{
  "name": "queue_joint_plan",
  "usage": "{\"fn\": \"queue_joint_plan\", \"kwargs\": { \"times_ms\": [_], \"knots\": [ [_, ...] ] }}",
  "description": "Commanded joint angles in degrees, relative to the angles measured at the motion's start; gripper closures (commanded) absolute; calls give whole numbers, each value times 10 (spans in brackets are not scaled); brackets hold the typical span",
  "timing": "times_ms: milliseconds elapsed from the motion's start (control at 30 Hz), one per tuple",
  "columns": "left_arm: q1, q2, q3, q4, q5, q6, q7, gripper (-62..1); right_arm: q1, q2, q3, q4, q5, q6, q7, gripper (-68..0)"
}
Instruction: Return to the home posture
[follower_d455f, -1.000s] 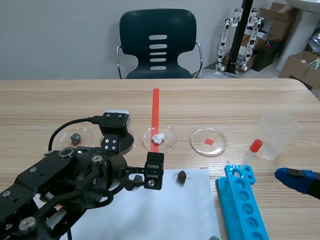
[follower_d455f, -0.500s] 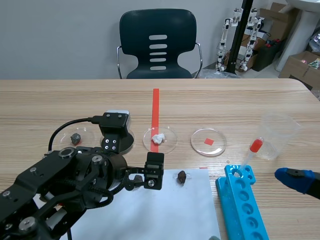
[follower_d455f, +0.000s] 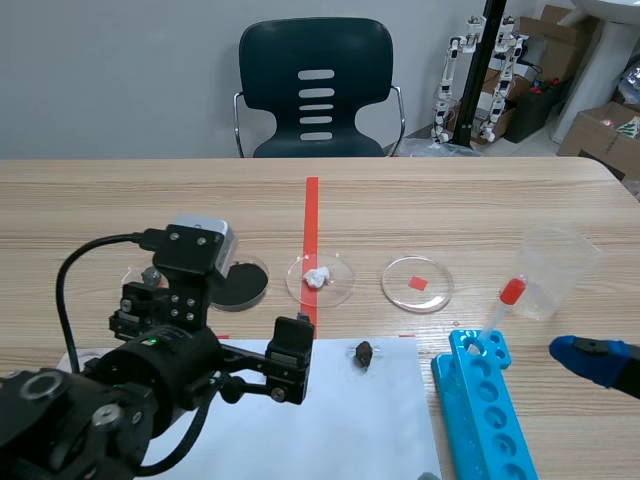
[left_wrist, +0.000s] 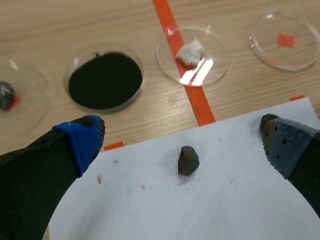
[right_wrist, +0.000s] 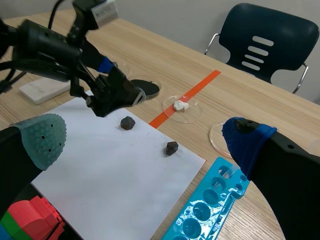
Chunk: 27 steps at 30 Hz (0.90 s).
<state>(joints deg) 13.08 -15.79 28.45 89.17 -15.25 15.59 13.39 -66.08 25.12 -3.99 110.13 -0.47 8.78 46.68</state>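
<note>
My left gripper (follower_d455f: 287, 358) hangs open low over the white paper (follower_d455f: 340, 425), at the sheet's far-left part. In the left wrist view a small dark rock (left_wrist: 188, 161) lies on the paper (left_wrist: 165, 205) just ahead of the open left gripper (left_wrist: 185, 142), touched by neither finger. A second dark rock (left_wrist: 266, 122) peeks out behind one pad. My right gripper (right_wrist: 145, 137) is open and holds nothing, well back from the sheet; its blue fingertip (follower_d455f: 590, 358) shows at the scene's right edge. Both rocks (right_wrist: 128, 123) (right_wrist: 171, 148) lie on the paper in the right wrist view.
Several petri dishes stand beyond the paper: grey stone (follower_d455f: 152, 275), black powder (follower_d455f: 238, 282), white lump (follower_d455f: 319, 278), red square (follower_d455f: 417, 284). A blue tube rack (follower_d455f: 480, 405) lies right of the sheet, with a plastic cup (follower_d455f: 556, 268) and red-bulbed pipette (follower_d455f: 508, 297) behind it. A chair (follower_d455f: 316, 90) stands across the table.
The left arm has drawn back toward the near left. Its wrist camera housing shifted left, uncovering the black powder dish, and its gripper slid slightly left and nearer. The right gripper stayed put.
</note>
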Motion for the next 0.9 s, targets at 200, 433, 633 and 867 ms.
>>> {"fn": "queue_joint_plan", "kwargs": {
  "times_ms": [200, 433, 633, 867],
  "knots": [
    [127, -96, -28, 115, 26, -4, -123, -623, 2, 3, 2, 7, 7, 0, 10, -679],
    [263, -109, -134, 157, 26, -80, -204, -623, 2, 3, 2, 7, 7, 0, 10, -679],
    [341, -102, -196, 173, 43, -118, -287, -623, 2, 3, 2, 7, 7, 0, 10, -679],
    [382, -42, -286, 195, 135, -206, -320, -623, 2, 3, 2, 7, 7, 0, 10, -679]
  ]
}}
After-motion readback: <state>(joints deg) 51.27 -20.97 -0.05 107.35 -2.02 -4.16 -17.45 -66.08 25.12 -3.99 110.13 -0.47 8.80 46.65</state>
